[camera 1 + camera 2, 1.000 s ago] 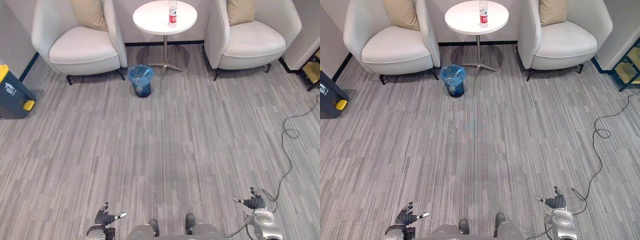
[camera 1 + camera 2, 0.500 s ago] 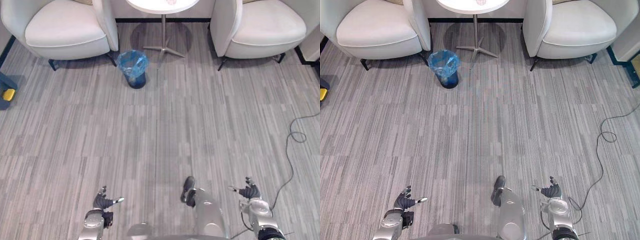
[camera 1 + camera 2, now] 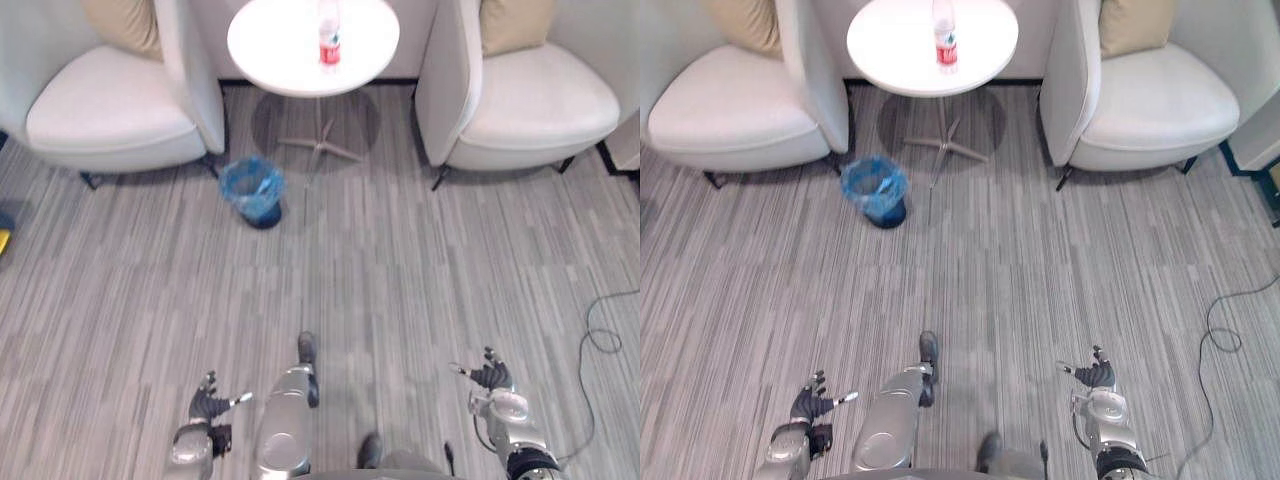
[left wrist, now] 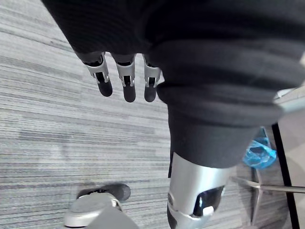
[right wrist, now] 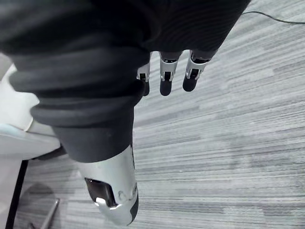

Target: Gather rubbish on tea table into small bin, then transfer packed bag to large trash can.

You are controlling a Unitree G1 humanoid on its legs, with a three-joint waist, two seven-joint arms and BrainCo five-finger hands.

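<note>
I've walked closer to the desk point(image 3: 270, 45) and bottle point(image 3: 329, 35); not yet reachable. Left robot hand point(image 3: 208, 408), right robot hand point(image 3: 488, 378): slack, empty.

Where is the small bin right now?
The small bin stands on the carpet toward the robot's left, between the left armchair and the foot of the round table, in the eye views' upper half.

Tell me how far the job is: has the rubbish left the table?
Nothing looks done. The clear plastic bottle with a red label stands on the round white tea table. The left hand and right hand hang open and empty above the grey carpet. Remaining: bottle into the small dark bin, then moving its blue bag.
</note>
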